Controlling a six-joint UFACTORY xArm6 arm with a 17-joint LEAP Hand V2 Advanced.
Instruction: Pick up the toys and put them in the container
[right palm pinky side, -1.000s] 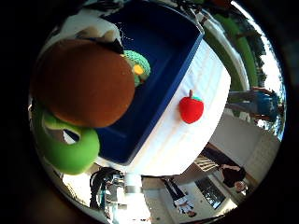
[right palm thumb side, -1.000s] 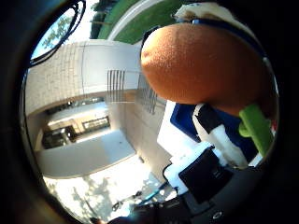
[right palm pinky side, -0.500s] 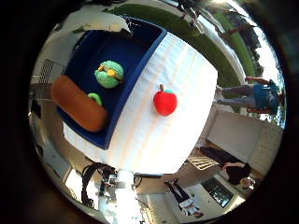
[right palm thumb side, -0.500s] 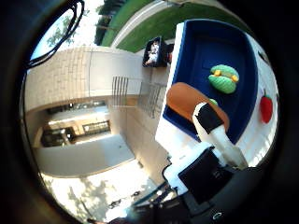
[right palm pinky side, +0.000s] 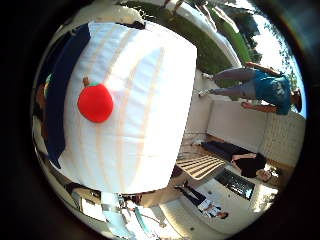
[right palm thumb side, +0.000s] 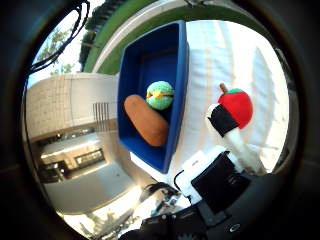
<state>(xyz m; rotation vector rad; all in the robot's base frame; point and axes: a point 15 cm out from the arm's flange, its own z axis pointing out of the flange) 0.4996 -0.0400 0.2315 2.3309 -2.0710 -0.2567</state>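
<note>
We see the apple (right palm pinky side: 95, 102) on the table (right palm pinky side: 150, 115) beside the container (right palm thumb side: 150, 55), which holds two toys (right palm thumb side: 146, 120); our hand (right palm thumb side: 225, 150) holds nothing, fingers straight.

We see the white striped tablecloth (right palm pinky side: 145, 120) lying bare all around the red stuffed apple toy (right palm pinky side: 95, 102), so approach is free from every side. The deep blue plastic container (right palm thumb side: 150, 60) stands well apart from it; inside, a brown oblong plush (right palm thumb side: 146, 120) and a green knitted ball (right palm thumb side: 160, 95) fill one end, the other end open.
</note>
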